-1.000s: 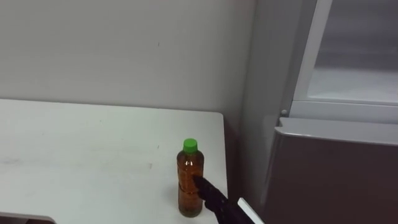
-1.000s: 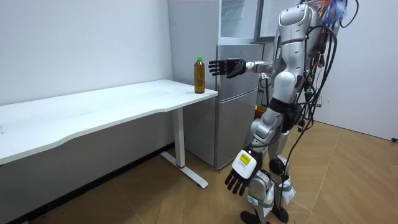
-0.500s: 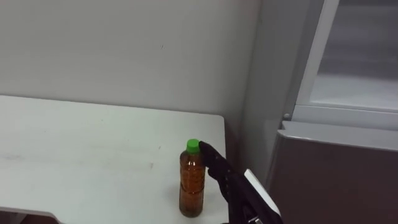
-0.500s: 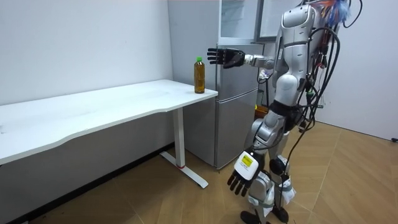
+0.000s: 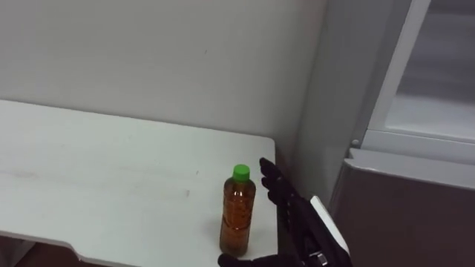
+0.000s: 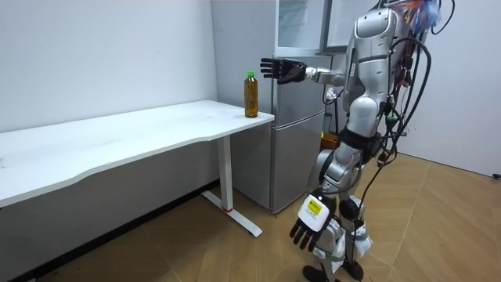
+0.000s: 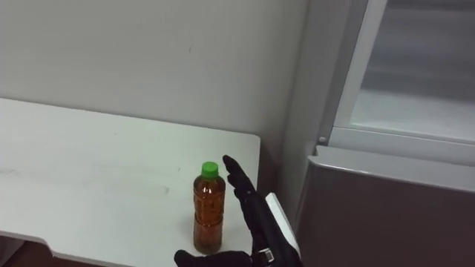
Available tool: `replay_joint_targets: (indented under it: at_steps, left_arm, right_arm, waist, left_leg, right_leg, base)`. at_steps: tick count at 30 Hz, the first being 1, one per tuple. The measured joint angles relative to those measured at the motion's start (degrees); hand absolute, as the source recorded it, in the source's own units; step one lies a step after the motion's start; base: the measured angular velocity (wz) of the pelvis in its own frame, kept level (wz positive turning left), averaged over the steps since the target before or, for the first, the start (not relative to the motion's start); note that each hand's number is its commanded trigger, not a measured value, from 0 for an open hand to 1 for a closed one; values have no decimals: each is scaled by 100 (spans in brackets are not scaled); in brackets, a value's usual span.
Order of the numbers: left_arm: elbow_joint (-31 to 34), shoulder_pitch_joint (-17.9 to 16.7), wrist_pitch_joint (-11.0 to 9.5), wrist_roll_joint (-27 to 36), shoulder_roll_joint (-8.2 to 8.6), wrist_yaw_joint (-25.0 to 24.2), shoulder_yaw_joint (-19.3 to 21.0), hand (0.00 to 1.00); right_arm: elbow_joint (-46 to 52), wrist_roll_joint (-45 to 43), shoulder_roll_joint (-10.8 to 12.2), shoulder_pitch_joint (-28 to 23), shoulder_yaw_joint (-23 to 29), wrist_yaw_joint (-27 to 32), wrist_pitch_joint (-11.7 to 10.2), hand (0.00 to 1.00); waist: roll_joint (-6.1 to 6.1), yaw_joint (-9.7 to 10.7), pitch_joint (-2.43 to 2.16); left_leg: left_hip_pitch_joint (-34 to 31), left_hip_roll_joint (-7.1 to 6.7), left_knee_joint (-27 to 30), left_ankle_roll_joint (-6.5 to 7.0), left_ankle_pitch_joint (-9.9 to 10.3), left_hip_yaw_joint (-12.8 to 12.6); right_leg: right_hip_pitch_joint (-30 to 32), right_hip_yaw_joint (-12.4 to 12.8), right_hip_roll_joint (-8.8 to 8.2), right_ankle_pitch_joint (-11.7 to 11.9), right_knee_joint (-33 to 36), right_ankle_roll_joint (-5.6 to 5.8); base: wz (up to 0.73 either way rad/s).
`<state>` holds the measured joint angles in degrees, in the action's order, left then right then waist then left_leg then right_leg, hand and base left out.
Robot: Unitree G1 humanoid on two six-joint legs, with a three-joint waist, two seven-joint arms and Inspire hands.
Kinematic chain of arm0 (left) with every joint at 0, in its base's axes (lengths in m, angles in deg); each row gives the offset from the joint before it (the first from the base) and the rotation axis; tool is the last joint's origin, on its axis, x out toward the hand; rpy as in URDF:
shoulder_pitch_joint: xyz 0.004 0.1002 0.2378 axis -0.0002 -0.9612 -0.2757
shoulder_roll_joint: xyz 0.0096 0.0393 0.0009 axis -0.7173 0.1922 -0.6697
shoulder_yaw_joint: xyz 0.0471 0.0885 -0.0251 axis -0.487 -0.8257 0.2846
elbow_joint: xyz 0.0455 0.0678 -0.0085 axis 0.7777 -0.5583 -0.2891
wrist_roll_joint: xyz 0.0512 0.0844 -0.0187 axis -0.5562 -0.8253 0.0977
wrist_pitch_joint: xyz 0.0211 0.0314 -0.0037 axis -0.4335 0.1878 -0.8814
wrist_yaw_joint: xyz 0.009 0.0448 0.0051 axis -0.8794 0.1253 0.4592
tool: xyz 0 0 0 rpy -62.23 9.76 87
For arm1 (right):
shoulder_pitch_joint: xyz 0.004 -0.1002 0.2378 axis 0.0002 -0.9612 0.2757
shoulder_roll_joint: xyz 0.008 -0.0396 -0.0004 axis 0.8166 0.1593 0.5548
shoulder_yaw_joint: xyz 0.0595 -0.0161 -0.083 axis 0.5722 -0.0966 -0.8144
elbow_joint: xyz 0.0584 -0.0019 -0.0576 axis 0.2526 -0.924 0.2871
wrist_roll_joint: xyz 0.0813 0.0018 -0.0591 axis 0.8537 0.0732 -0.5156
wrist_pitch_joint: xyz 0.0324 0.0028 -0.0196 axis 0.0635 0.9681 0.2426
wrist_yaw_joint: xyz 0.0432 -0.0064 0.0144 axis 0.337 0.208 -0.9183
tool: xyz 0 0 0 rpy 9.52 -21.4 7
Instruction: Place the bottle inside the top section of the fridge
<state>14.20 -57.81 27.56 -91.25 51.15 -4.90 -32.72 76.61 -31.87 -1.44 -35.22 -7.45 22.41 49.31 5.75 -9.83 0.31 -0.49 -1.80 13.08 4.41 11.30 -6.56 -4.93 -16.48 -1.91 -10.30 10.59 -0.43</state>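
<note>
Since a second ago my right hand (image 5: pixel 291 213) has come up just beside the bottle (image 5: pixel 237 216), fingers straight and spread, gripping nothing yet. Bottle hasn't budged, upright near the table's (image 5: pixel 111 170) right edge, by the fridge (image 5: pixel 404 208). Left hand (image 6: pixel 311 224) dangles loose. Guessing the grab comes next.

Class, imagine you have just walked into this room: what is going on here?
A humanoid robot stands by a grey fridge, at the corner of a white table. A bottle of brown liquid with a green cap stands upright near that corner. The robot's right hand reaches out beside the bottle, fingers straight and thumb spread, not closed on it. Its left hand hangs open by its leg. The bottle is not yet picked up.
</note>
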Motion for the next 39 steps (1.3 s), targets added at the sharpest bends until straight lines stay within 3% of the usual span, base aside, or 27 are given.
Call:
replay_joint_targets:
  at_steps: [4,9,16,24,32,36,39]
  left_arm:
    - [12,81,-1,-10,-67,-4,154,0]
    - [29,108,13,11,-161,17,331,0]
    - [26,266,49,8,-206,19,334,0]
    - [37,414,78,2,-194,27,331,0]
    - [25,419,228,1,-173,207,264,0]
    - [22,411,291,6,-173,265,151,0]
    - [29,416,290,2,-167,294,146,0]
  right_arm:
    - [-224,-28,63,320,-4,369,-26,0]
    - [-749,10,68,894,-78,866,-94,0]
    - [-1458,76,49,1442,-124,1508,-385,0]
    - [-1685,57,45,1586,-127,2118,-513,0]
    - [-2121,258,44,1639,-131,2504,-384,0]
    - [-2121,242,39,1872,-130,2729,-377,0]
    - [-2119,224,41,2007,-127,2819,-377,0]
  waist:
    - [66,-76,3]
    - [60,-214,19]
    - [49,-421,29]
    - [34,-498,37]
    - [-20,-631,71]
    - [-49,-617,87]
    - [-37,-616,78]
  left_leg:
    - [-231,-18,116,1,3,198]
    - [-451,4,264,-5,0,263]
    - [-744,1,370,-13,-19,385]
    - [-900,0,442,-12,-20,440]
    - [-951,0,433,-16,-34,437]
    - [-986,-9,428,-14,-43,479]
    - [-979,-12,428,-15,-43,509]
  right_leg:
    - [111,-245,-9,6,4,0]
    - [215,-353,-7,22,-3,-22]
    - [421,-560,-32,54,3,-45]
    - [534,-753,-45,64,4,-59]
    - [601,-746,-45,67,6,-64]
    - [602,-885,-55,67,3,-64]
    - [592,-893,-53,67,2,-64]
  base:
    - [23]
    - [12]
    - [8]
    - [2]
    - [0]
    - [8]
    - [6]
